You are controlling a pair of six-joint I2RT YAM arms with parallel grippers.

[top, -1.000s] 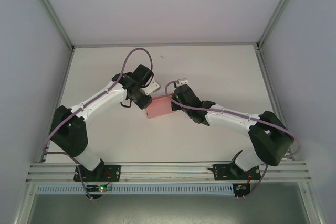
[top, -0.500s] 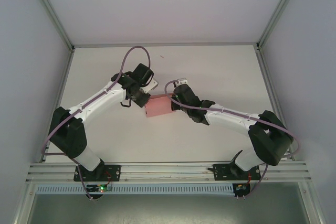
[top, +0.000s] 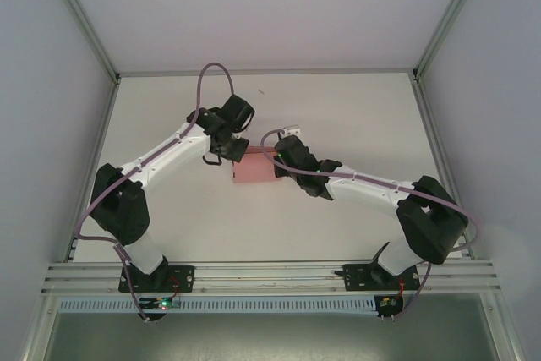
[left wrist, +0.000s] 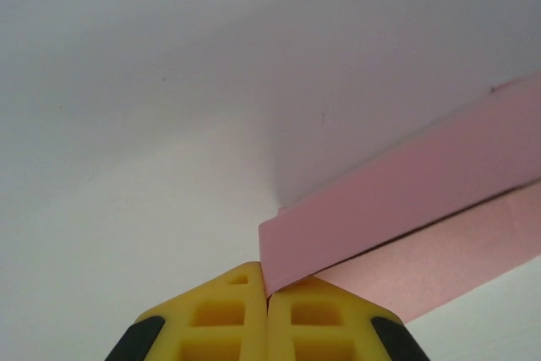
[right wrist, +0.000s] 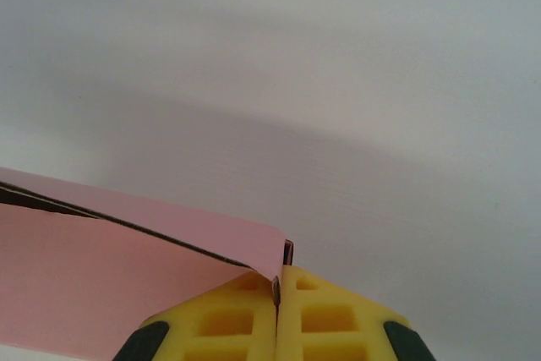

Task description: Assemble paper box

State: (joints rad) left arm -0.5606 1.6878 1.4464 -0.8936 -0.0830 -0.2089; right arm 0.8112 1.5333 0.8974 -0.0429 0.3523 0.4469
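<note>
The pink paper box (top: 253, 168) hangs between the two arms over the middle of the white table. My left gripper (top: 237, 153) holds its upper left corner. In the left wrist view the yellow fingers (left wrist: 228, 314) are pressed together on the corner of a pink flap (left wrist: 397, 200) that runs up to the right. My right gripper (top: 277, 161) holds the box's right edge. Its yellow fingers (right wrist: 330, 314) are closed on a thin edge of the pink card (right wrist: 118, 268), which spreads out to the left.
The white table top (top: 355, 116) lies bare around the arms. Metal frame posts (top: 431, 40) and pale walls stand at the left, right and back. A slotted rail (top: 270, 275) crosses the near edge by the arm bases.
My left gripper has closed on the box's corner and moved slightly back and right. The box has shifted a little toward the back with the left gripper.
</note>
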